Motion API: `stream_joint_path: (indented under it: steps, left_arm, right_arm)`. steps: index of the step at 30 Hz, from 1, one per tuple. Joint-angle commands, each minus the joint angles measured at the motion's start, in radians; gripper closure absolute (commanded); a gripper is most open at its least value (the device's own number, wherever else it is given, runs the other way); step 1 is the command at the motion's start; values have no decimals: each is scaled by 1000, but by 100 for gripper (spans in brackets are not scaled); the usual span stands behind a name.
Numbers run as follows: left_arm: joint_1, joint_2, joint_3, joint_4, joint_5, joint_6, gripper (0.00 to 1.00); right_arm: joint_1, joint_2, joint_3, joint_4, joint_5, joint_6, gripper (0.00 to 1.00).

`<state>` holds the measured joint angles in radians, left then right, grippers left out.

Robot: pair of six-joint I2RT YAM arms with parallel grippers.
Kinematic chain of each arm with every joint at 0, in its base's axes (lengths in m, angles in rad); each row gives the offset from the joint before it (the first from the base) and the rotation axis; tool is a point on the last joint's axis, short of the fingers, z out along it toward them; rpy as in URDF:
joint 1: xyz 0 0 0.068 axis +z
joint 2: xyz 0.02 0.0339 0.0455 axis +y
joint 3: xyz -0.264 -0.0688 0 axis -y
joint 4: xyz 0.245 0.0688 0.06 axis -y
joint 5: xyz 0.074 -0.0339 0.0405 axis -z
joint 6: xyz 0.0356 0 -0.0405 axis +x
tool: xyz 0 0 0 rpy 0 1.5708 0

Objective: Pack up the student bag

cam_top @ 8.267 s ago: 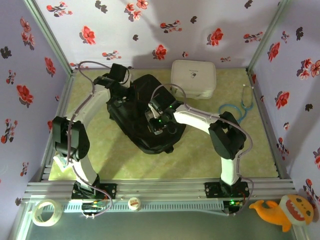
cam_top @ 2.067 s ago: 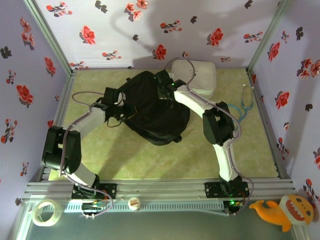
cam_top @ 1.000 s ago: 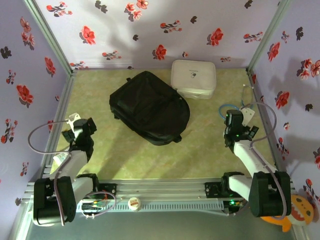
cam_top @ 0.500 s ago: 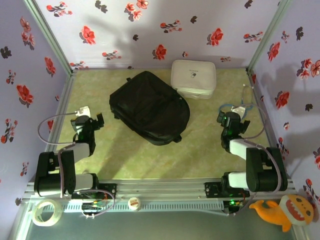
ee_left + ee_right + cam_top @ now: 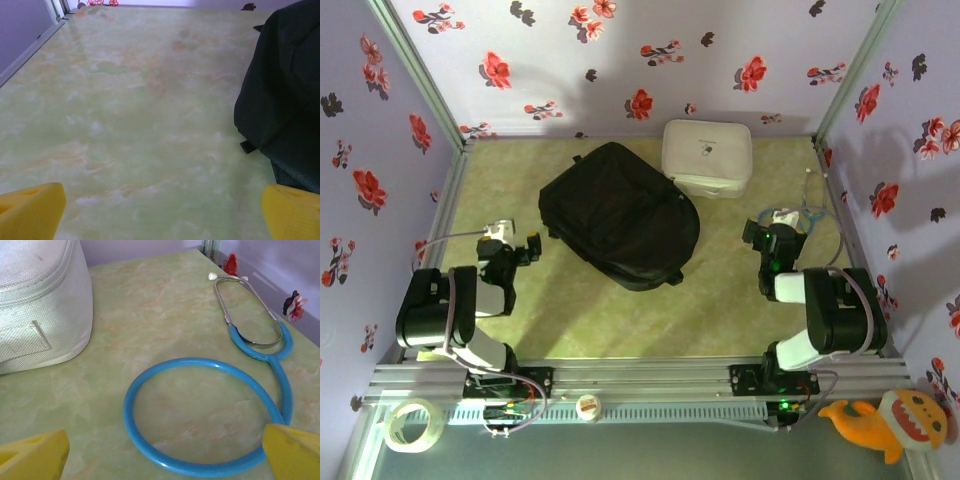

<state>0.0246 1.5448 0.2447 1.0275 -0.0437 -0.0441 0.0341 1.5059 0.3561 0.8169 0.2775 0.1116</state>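
On the green bench (image 5: pixel 720 290), the student bag (image 5: pixel 618 218) lies flat near the middle, with a white zip case (image 5: pixel 707 157) just behind its right corner. The left end effector (image 5: pixel 515 243) sits low near the bag's left side, fingers spread and empty. The right end effector (image 5: pixel 775 235), likewise spread wide, faces a blue stethoscope (image 5: pixel 200 415) beside the case.

you see a matt cloth backpack (image 5: pixel 618 215), a woven-cloth case (image 5: pixel 40 305), a glossy tabletop (image 5: pixel 125 100), and a stethoscope (image 5: pixel 200 362) of smooth tubing and shiny metal.
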Motion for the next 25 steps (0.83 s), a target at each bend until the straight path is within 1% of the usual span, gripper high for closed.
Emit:
stream_joint_path:
  steps: [1, 2, 3, 5, 7, 9, 14, 16, 19, 25]
  left_arm:
    - [7, -1, 40, 48, -18, 18, 0]
    - [7, -5, 70, -4, -31, 18, 0]
    - [6, -5, 96, -43, -53, -11, 0]
    - [0, -4, 128, -104, -84, -21, 0]
    - [-6, -4, 126, -100, -90, -17, 0]
    - [-7, -2, 128, -101, -87, -14, 0]
    - [-23, -2, 135, -113, -87, 5, 0]
    - [-24, -2, 150, -148, -82, 6, 0]
    - [-24, 1, 153, -144, -81, 6, 0]
    - [-10, -1, 148, -141, -44, 6, 0]
  right_arm:
    - [-3, 42, 24, 71, -7, -7, 1]
    - [-3, 60, 18, 108, -9, -11, 1]
    - [-4, 62, 13, 116, -10, -12, 1]
    - [-3, 46, 27, 63, -11, -6, 1]
    - [-3, 59, 20, 99, -9, -10, 1]
    - [-3, 50, 22, 78, -9, -8, 1]
    - [-3, 53, 21, 88, -9, -9, 1]
    - [-3, 53, 20, 88, -10, -9, 1]
    - [-3, 53, 20, 88, -11, -9, 1]
    - [-3, 53, 21, 88, -11, -9, 1]
